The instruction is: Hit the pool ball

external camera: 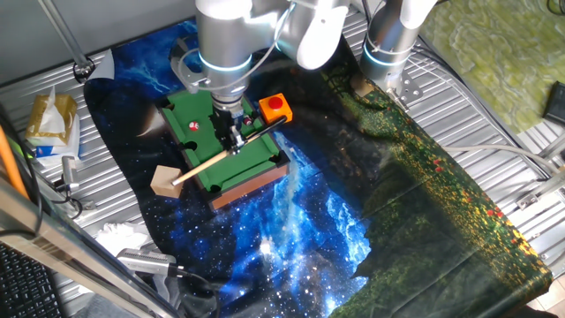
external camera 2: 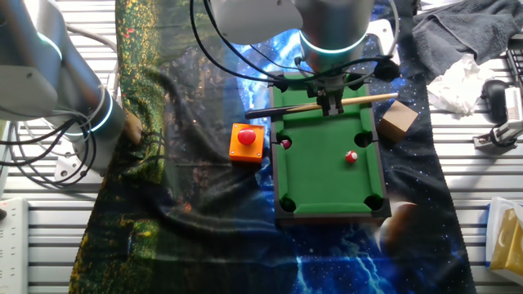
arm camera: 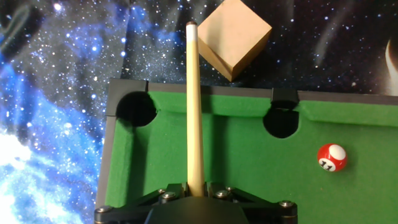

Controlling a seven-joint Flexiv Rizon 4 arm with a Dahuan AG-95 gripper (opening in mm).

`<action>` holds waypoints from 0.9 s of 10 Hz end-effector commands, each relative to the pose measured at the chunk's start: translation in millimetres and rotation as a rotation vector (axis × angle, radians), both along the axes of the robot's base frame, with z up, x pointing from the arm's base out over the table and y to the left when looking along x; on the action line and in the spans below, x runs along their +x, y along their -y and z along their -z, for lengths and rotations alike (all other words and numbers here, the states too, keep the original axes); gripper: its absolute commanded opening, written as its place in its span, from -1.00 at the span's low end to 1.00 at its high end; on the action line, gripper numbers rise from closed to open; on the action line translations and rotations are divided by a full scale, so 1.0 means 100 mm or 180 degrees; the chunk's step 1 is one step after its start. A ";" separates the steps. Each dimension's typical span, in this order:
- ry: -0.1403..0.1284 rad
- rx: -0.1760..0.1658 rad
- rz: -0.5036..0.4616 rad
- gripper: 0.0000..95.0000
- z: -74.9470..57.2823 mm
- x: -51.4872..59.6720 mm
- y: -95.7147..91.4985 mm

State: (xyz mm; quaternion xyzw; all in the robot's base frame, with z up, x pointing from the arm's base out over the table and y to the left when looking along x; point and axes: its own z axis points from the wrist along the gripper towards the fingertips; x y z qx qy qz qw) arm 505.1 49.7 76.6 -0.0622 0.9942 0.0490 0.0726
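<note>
The pool ball [external camera 2: 350, 157], tiny and bright red with a white spot, lies on the felt of the green mini pool table [external camera 2: 323, 184]. It also shows in both fixed views [external camera: 195, 125] and at the right of the hand view [arm camera: 331, 157]. My gripper [external camera 2: 331, 104] stands over one end of the table, shut on a wooden cue stick [arm camera: 194, 99]. The cue lies across the table end [external camera: 221, 157] and its tip reaches past the rail. The ball is apart from the cue, to its side.
A wooden block [arm camera: 235, 37] sits just off the table near the cue tip. A darker maroon ball [external camera 2: 286, 143] lies by a side pocket. A red button on an orange base [external camera 2: 246, 140] stands beside the table. A second arm [external camera 2: 65, 82] stands at the cloth's edge.
</note>
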 end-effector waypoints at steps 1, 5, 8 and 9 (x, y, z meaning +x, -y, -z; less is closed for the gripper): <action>0.0007 0.0007 -0.0012 -0.20 0.00 0.00 0.00; 0.0008 0.0039 -0.0033 0.60 -0.01 0.00 0.00; -0.0133 -0.0127 -0.0031 -0.60 -0.27 -0.03 0.03; -0.0133 -0.0127 -0.0031 -0.60 -0.27 -0.03 0.03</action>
